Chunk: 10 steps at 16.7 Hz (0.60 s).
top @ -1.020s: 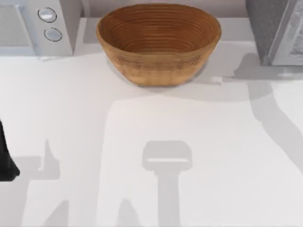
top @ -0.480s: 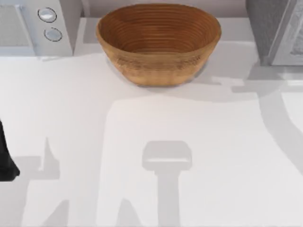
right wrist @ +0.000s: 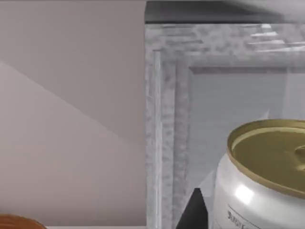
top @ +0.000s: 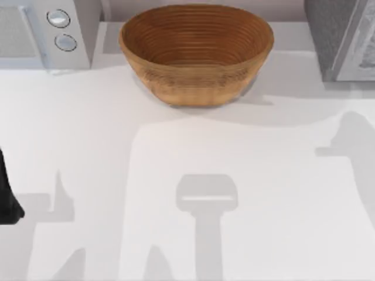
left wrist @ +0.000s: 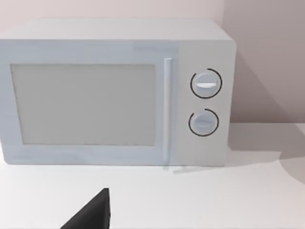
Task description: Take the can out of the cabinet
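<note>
White desk (top: 176,134), three things along its far edge.
Brown woven basket (top: 196,52) sits at the far middle; white microwave (top: 44,32) with two dials at the far left corner; grey cabinet (top: 340,38) at the far right corner. Near desk surface carries shadows.

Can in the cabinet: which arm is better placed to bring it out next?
Right. Its wrist view sits close against the can, with the cabinet frame just behind. The left arm is parked at the table's left edge, its wrist view facing the microwave.
</note>
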Motion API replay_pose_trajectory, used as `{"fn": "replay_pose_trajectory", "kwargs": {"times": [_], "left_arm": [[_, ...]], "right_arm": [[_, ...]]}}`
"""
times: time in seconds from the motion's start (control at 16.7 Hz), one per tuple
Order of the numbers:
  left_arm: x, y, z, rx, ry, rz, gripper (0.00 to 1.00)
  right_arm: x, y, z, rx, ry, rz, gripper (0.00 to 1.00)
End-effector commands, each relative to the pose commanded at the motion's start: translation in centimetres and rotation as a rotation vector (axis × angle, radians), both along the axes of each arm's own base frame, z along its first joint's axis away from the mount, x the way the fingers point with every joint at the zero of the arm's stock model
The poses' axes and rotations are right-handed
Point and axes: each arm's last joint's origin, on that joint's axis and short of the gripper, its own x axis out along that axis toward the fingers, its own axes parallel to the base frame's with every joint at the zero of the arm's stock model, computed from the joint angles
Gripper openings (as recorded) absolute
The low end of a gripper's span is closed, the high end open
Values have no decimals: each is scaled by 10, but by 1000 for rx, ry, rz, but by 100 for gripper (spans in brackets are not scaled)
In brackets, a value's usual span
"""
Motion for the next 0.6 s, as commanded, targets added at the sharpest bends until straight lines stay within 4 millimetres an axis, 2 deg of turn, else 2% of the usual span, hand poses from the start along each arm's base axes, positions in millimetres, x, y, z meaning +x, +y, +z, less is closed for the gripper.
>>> {"fn": "replay_pose_trajectory", "kwargs": {"times": [0.36,0.48,0.6], "left_arm": [[0,0,0,0,0,0,100],[0,0,0,0,0,0,100],[0,0,0,0,0,0,100]], "right_arm": [[-10,-16,-148,-6,56,6,0],[-12,-19,-184,-4,49,8,0],[-12,-22,-210,-3,34,10,0]]}}
